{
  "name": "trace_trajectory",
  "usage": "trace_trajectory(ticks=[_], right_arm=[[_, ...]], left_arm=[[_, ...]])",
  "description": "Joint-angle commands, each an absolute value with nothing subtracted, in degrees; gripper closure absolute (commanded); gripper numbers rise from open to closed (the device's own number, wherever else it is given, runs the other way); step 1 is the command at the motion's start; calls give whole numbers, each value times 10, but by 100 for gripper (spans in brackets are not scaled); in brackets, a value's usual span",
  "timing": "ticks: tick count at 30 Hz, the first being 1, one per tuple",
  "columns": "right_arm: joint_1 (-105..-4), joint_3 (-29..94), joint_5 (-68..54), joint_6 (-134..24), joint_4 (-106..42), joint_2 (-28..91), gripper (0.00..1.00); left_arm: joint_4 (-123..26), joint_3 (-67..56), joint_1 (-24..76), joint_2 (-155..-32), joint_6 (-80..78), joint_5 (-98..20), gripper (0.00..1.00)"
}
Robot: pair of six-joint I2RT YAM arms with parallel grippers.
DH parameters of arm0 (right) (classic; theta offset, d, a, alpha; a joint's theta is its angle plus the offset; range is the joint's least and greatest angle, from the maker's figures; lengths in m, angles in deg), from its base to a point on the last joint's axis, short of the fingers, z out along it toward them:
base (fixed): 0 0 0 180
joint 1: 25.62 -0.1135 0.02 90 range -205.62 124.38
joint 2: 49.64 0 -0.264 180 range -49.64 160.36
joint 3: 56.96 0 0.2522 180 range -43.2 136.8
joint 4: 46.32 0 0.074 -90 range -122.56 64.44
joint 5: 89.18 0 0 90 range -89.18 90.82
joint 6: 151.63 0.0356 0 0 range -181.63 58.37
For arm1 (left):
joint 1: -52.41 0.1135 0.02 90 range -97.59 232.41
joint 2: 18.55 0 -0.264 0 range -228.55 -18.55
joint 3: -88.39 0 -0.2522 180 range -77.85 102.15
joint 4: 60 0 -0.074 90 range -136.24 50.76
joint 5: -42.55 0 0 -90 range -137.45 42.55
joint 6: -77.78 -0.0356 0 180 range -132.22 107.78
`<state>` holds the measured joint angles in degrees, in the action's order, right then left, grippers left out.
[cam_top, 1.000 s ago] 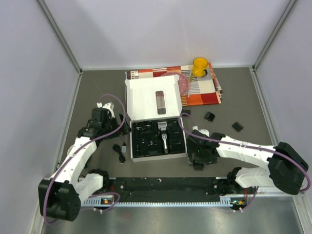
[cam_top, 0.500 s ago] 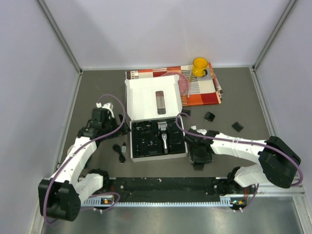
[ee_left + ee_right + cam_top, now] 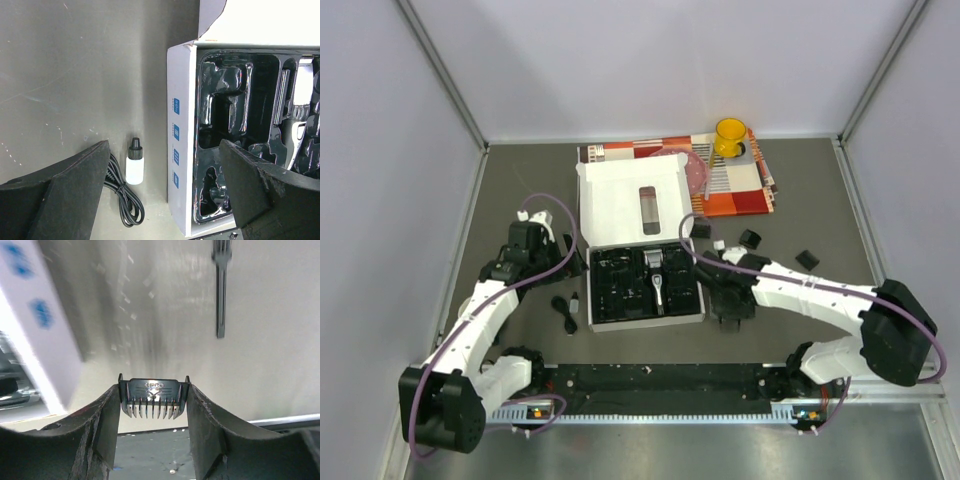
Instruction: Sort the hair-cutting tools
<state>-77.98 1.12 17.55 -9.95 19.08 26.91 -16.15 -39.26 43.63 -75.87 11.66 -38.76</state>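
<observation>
My right gripper (image 3: 154,401) is shut on a small black guard comb (image 3: 154,396) with its teeth pointing down, held above the table beside the right wall of the white box (image 3: 45,335). In the top view this gripper (image 3: 729,310) sits at the box's right front corner. A thin black stick (image 3: 220,290) lies on the table beyond. The black-and-silver clipper (image 3: 660,287) lies in the box's black tray. My left gripper (image 3: 164,150) is open and empty above a coiled black cord (image 3: 122,197) and the box's left wall (image 3: 179,150). The clipper (image 3: 299,117) shows at the right edge.
A small white bottle with a black cap (image 3: 134,165) lies by the cord. Loose guard combs (image 3: 750,238) (image 3: 806,259) (image 3: 701,229) lie right of the box. A yellow cup (image 3: 730,136) stands on a striped mat (image 3: 740,185) at the back.
My right gripper has moved away from the near edge along the box's right side with the guard comb in it. The left arm has not moved.
</observation>
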Motion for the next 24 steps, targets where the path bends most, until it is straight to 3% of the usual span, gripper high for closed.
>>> trace_trajectory(ticks=[1,11,24], right_arm=[[-798,129,283,-91,258,245,77],[-856,335,366,-118,246,339,78],[-936,484,326,-104,149,527,79]], left_arm=[[-170,-367,434,-767,112,-379,5],[-163,-363,434,-755,112,-387,7],[-124,-369,434,-699,127,-402,8]])
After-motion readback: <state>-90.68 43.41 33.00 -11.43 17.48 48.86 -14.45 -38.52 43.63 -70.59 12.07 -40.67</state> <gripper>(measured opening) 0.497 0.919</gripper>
